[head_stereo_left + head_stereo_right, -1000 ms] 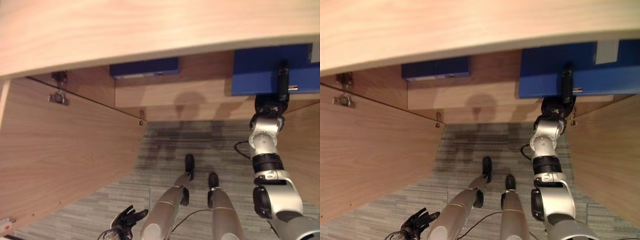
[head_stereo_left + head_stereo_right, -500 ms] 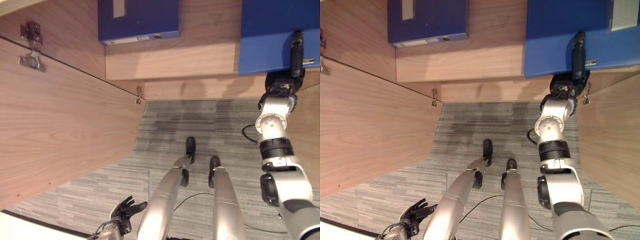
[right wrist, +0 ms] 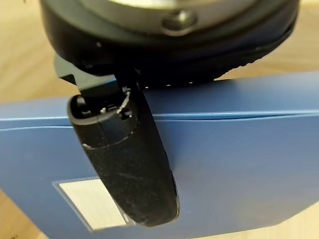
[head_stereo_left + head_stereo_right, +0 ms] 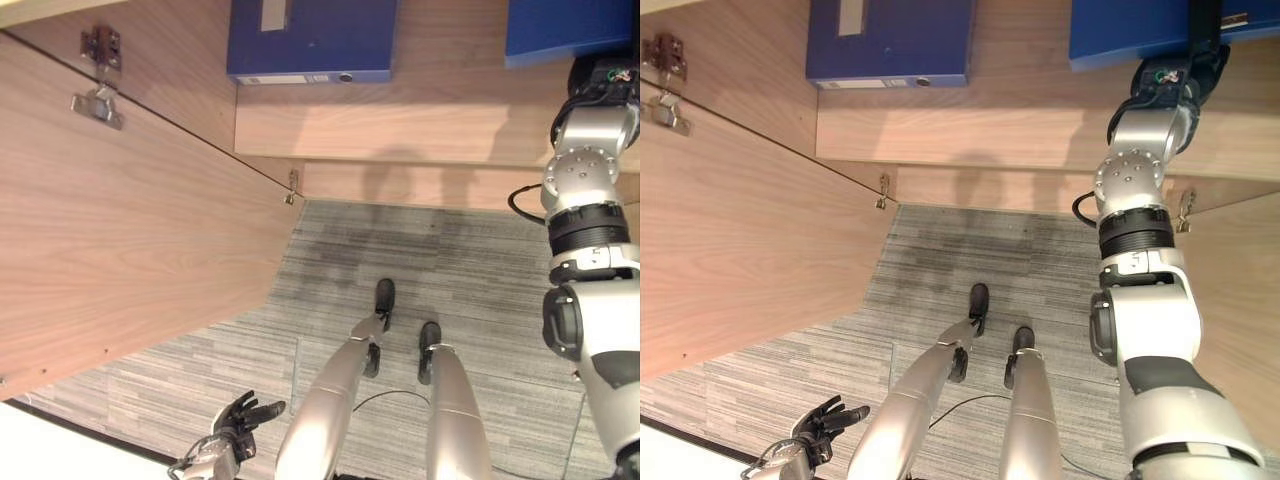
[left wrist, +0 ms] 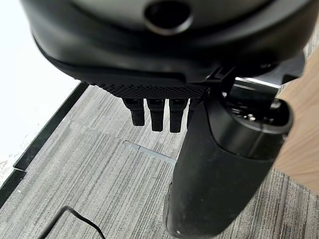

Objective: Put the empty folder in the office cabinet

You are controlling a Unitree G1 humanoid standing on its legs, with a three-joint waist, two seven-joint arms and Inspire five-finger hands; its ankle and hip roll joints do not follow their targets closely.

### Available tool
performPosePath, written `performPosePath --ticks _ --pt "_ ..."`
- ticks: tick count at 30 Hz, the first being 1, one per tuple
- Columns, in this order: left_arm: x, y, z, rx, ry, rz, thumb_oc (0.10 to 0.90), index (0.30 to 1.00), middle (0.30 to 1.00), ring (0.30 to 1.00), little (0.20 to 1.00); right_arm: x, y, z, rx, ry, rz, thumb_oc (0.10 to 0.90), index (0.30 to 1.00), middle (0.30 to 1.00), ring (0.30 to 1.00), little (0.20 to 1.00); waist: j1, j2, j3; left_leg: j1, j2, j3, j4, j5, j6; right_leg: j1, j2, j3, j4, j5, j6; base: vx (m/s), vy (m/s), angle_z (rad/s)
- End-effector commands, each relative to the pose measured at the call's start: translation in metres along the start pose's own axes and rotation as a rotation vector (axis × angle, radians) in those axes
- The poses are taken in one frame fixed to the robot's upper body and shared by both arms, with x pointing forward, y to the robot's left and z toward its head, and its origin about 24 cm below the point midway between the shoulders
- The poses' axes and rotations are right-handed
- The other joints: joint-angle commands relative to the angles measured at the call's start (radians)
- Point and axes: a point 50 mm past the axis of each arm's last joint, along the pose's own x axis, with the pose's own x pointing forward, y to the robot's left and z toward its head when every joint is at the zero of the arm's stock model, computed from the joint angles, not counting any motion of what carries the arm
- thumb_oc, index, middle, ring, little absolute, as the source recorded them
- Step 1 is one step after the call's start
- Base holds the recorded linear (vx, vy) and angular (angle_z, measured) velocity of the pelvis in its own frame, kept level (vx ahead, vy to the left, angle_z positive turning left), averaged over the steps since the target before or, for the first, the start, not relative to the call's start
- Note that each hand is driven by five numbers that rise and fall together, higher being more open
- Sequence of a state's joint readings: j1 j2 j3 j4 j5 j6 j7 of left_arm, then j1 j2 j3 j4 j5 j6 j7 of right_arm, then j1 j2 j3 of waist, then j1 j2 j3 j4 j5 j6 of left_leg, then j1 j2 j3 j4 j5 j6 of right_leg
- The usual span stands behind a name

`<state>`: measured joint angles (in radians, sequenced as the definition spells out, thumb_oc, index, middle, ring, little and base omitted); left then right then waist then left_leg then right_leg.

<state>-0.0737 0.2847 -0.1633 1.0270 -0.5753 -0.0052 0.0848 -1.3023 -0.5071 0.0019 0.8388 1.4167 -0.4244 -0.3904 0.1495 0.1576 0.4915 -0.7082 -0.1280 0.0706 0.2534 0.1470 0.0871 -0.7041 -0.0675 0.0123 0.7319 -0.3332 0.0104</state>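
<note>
Up in the eye views, the right hand [image 4: 1188, 60] grips the blue folder [image 4: 1130, 28] over the wooden shelf [image 4: 1020, 130], its wrist view shows the thumb pressed on the folder, and the left hand [image 4: 235, 425] hangs low with loose fingers.

2 folders [image 4: 890, 40] [image 4: 1130, 25] on the cabinet shelf [image 4: 970, 120], well apart.
</note>
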Motion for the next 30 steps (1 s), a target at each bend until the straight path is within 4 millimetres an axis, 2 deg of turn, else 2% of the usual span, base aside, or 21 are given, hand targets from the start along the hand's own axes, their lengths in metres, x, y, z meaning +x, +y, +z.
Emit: performPosePath --ticks 1,4,7,8,9,10,14,16,17,18,20,22,24,30 --pt "-0.005 0.046 -0.017 0.095 0.089 0.172 0.800 0.900 0.900 0.900 0.900 0.003 0.045 0.029 -0.052 -0.098 0.196 0.800 0.900 0.900 0.900 0.900 0.005 -0.013 -0.093 0.014 0.005 -0.043 0.113 -0.237 -0.058 0.119 -0.075 -0.029 -0.152 0.037 0.060 0.00 0.000 0.00" --pt "-0.005 0.047 -0.018 0.096 0.087 0.170 0.800 0.900 0.900 0.900 0.900 0.005 0.045 0.026 -0.097 -0.076 0.195 0.800 0.900 0.900 0.900 0.900 0.011 -0.015 -0.097 0.012 0.005 -0.045 0.112 -0.237 -0.059 0.118 -0.076 -0.034 -0.152 0.038 0.059 0.00 0.000 0.00" --pt "-0.005 0.047 -0.015 0.095 0.085 0.155 0.800 0.900 0.900 0.900 0.900 0.017 0.026 0.019 -0.415 0.021 0.146 0.800 0.900 0.900 0.900 0.900 0.019 -0.029 -0.097 0.010 0.009 -0.050 0.107 -0.229 -0.063 0.111 -0.072 -0.041 -0.156 0.044 0.054 0.00 -0.006 0.02" --pt "-0.005 0.046 -0.015 0.095 0.085 0.153 0.800 0.900 0.900 0.900 0.900 0.017 0.027 0.020 -0.417 0.022 0.148 0.800 0.900 0.900 0.900 0.900 0.018 -0.027 -0.096 0.010 0.010 -0.050 0.107 -0.229 -0.063 0.111 -0.072 -0.042 -0.156 0.044 0.054 -0.02 -0.028 0.12" --pt "-0.005 0.048 -0.015 0.109 0.088 0.146 0.800 0.900 0.900 0.900 0.900 0.019 0.013 0.015 -0.481 0.065 0.120 0.800 0.900 0.900 0.900 0.900 0.018 -0.031 -0.092 0.010 0.013 -0.053 0.106 -0.226 -0.064 0.108 -0.069 -0.042 -0.156 0.042 0.050 -0.02 -0.024 0.11" --pt "-0.005 0.048 -0.014 0.111 0.087 0.148 0.800 0.900 0.900 0.900 0.900 0.019 0.008 0.014 -0.488 0.077 0.101 0.800 0.900 0.900 0.900 0.900 0.019 -0.033 -0.090 0.010 0.013 -0.053 0.105 -0.225 -0.065 0.107 -0.067 -0.042 -0.157 0.043 0.049 -0.02 -0.024 0.06" --pt "-0.004 0.048 -0.012 0.123 0.087 0.149 0.800 0.900 0.900 0.900 0.900 0.019 -0.005 0.006 -0.507 0.123 0.070 0.800 0.900 0.900 0.900 0.900 0.019 -0.035 -0.087 0.011 0.012 -0.052 0.101 -0.222 -0.064 0.104 -0.066 -0.039 -0.159 0.045 0.047 0.00 0.000 0.00" --pt "-0.004 0.049 -0.013 0.137 0.094 0.151 0.800 0.900 0.900 0.900 0.900 0.018 -0.015 0.000 -0.570 0.162 0.052 0.800 0.900 0.900 0.900 0.900 0.019 -0.034 -0.084 0.012 0.012 -0.050 0.098 -0.220 -0.065 0.102 -0.066 -0.036 -0.159 0.046 0.045 0.00 0.000 0.00" --pt "-0.004 0.051 -0.012 0.150 0.097 0.151 0.800 0.900 0.900 0.900 0.900 0.017 -0.022 -0.006 -0.694 0.210 0.054 0.800 0.900 0.900 0.900 0.900 0.018 -0.035 -0.083 0.014 0.013 -0.048 0.093 -0.217 -0.065 0.102 -0.065 -0.034 -0.164 0.051 0.045 0.00 0.000 0.00" --pt "-0.004 0.051 -0.012 0.150 0.097 0.150 0.800 0.900 0.900 0.900 0.900 0.017 -0.022 -0.006 -0.694 0.210 0.054 0.800 0.900 0.900 0.900 0.900 0.018 -0.035 -0.083 0.014 0.013 -0.048 0.093 -0.217 -0.065 0.103 -0.065 -0.034 -0.164 0.051 0.045 -0.03 0.004 -0.03" --pt "-0.003 0.052 -0.009 0.169 0.095 0.145 0.800 0.900 0.900 0.900 0.900 0.015 -0.030 -0.016 -0.862 0.281 0.084 0.800 0.900 0.900 0.900 0.900 0.019 -0.039 -0.082 0.018 0.016 -0.046 0.087 -0.211 -0.067 0.103 -0.064 -0.036 -0.170 0.057 0.044 -0.03 -0.009 -0.05" --pt "-0.003 0.053 -0.007 0.184 0.092 0.138 0.800 0.900 0.900 0.900 0.900 0.010 -0.029 -0.027 -0.949 0.332 0.155 0.800 0.900 0.900 0.900 0.900 0.019 -0.043 -0.083 0.021 0.017 -0.048 0.085 -0.207 -0.067 0.106 -0.061 -0.036 -0.175 0.060 0.041 -0.02 -0.022 -0.08" --pt "-0.003 0.054 -0.006 0.191 0.090 0.134 0.800 0.900 0.900 0.900 0.900 0.006 -0.023 -0.035 -0.963 0.351 0.225 0.800 0.900 0.900 0.900 0.900 0.019 -0.046 -0.084 0.026 0.018 -0.048 0.081 -0.205 -0.069 0.110 -0.059 -0.036 -0.180 0.062 0.041 -0.01 -0.024 -0.05" --pt "-0.003 0.058 -0.004 0.206 0.095 0.134 0.800 0.900 0.900 0.900 0.900 -0.001 -0.009 -0.041 -1.040 0.366 0.380 0.800 0.900 0.900 0.900 0.900 0.017 -0.055 -0.085 0.037 0.023 -0.047 0.070 -0.196 -0.073 0.119 -0.058 -0.040 -0.193 0.071 0.041 -0.01 -0.005 -0.06"
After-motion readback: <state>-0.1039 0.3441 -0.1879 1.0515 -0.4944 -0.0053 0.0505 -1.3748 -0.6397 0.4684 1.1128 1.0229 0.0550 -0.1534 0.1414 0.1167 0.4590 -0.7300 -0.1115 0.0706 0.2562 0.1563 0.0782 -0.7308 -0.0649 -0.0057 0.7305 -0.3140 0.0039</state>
